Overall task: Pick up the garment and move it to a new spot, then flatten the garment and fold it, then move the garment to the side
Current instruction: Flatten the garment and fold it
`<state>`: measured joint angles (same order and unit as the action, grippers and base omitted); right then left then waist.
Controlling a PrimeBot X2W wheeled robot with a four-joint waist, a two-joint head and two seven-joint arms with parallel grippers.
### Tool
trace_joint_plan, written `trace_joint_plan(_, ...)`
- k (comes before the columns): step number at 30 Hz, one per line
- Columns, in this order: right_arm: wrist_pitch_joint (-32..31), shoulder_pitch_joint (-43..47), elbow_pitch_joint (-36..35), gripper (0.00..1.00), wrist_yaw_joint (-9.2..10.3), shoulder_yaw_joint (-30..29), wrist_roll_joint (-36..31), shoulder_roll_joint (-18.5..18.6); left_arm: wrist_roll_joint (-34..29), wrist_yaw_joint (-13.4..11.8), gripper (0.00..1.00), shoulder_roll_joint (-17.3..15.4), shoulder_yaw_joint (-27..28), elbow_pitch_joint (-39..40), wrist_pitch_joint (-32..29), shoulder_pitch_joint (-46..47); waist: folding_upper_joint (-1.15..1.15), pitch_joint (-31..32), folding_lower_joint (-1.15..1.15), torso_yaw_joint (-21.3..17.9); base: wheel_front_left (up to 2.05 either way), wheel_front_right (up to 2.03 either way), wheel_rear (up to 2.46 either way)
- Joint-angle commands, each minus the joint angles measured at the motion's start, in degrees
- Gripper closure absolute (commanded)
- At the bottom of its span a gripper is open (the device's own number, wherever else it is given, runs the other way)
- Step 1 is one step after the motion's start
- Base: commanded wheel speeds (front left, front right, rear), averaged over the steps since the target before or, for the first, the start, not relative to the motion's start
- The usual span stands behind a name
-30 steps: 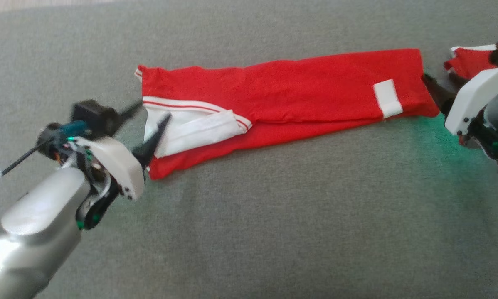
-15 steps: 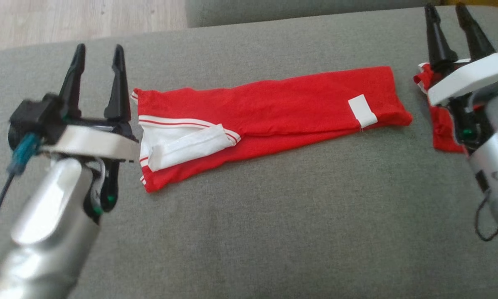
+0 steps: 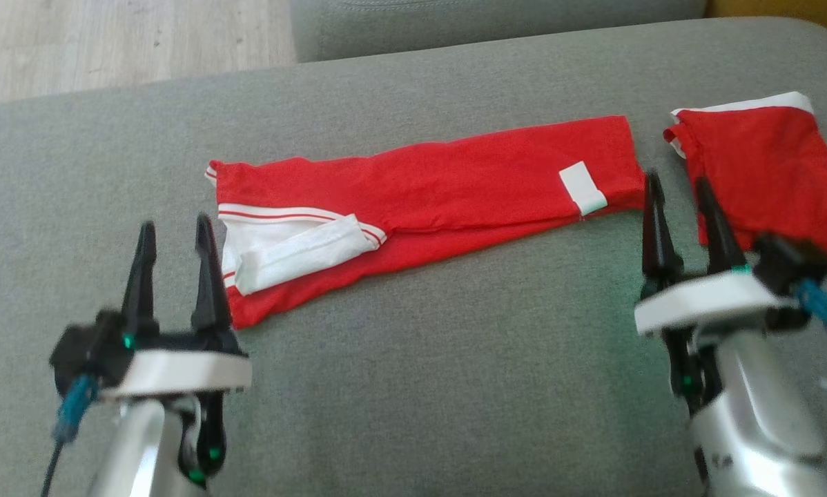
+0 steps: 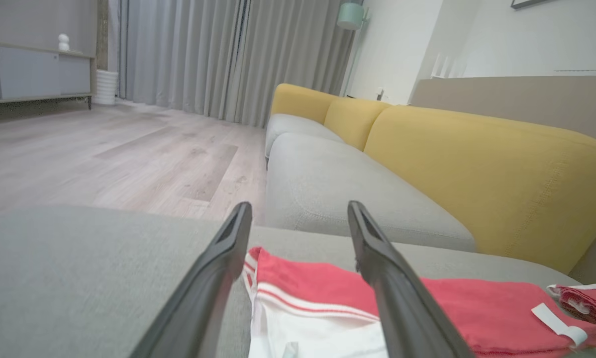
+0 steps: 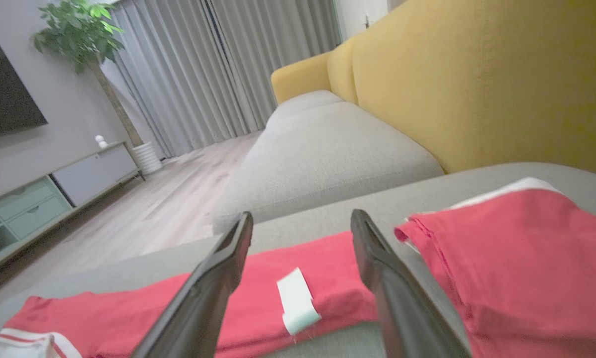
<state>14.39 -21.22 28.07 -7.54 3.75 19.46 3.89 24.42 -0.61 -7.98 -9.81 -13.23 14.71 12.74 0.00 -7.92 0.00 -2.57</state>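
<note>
Garment (image 3: 455, 179) first: we found it lying flat on the grey cushion (image 3: 455, 373), folded into a long red strip with white trim, held by nothing. Nearest us, our left gripper (image 3: 175, 222) hovered with fingers spread and empty, tips just beside the strip's white-trimmed end. Our right gripper (image 3: 678, 178) was likewise released, its tips near the end bearing a white tab (image 3: 582, 190). Beyond it lay a second red cloth (image 3: 759, 172), apart from the strip. Farthest off we saw wooden floor (image 3: 110, 48).
</note>
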Motion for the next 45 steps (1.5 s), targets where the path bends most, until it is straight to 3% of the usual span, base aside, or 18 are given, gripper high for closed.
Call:
trace_joint_plan(1,0.60,0.40,-2.88,0.00,0.05,0.56,-1.05,-0.68,-1.42,1.46,0.00,0.99,4.38,1.56,0.29,-0.66,0.00,0.21,0.00,-0.26,0.00,0.00,0.00)
trace_joint_plan(6,0.60,3.04,-4.48,0.00,0.05,0.30,-1.08,-0.98,-4.96,4.71,0.00,3.91,8.51,0.99,0.29,-2.65,0.00,0.06,0.00,0.06,0.00,0.00,0.00)
trace_joint_plan(13,0.61,-0.20,-1.74,0.00,0.05,-1.48,-3.90,-1.00,-7.22,6.80,0.00,4.98,9.07,0.33,0.29,-0.96,0.00,-2.45,0.00,1.51,0.00,0.00,0.00)
trace_joint_plan(28,-3.64,-16.75,22.16,0.00,0.05,-18.28,-13.50,-0.10,-5.73,7.38,0.00,5.09,3.91,-0.78,0.29,4.38,0.00,-10.32,0.00,6.76,0.00,0.00,0.00)
trace_joint_plan(36,-5.62,-20.87,32.68,0.00,0.05,-20.22,-15.83,-0.32,-5.83,7.15,0.00,5.10,3.12,-0.78,0.29,5.43,0.00,-11.58,0.00,7.53,0.00,0.00,0.00)
trace_joint_plan(37,-5.23,-21.25,33.37,0.73,0.05,-19.93,-15.57,-0.40,-5.87,7.12,0.00,5.10,3.12,-0.78,0.29,5.49,0.00,-11.56,0.00,7.46,0.00,0.00,0.00)
trace_joint_plan(38,-4.72,-21.54,33.99,1.00,0.05,-19.56,-15.42,-0.46,-5.95,7.07,0.00,5.10,3.17,-0.79,0.29,5.50,0.00,-11.43,0.00,7.28,0.00,0.00,0.00)
trace_joint_plan(45,-0.69,-22.46,34.41,1.00,0.05,-17.24,-13.99,-0.12,-6.37,6.92,0.00,5.10,3.70,-0.90,0.29,4.79,0.00,-9.31,0.00,5.22,0.00,0.00,0.00)
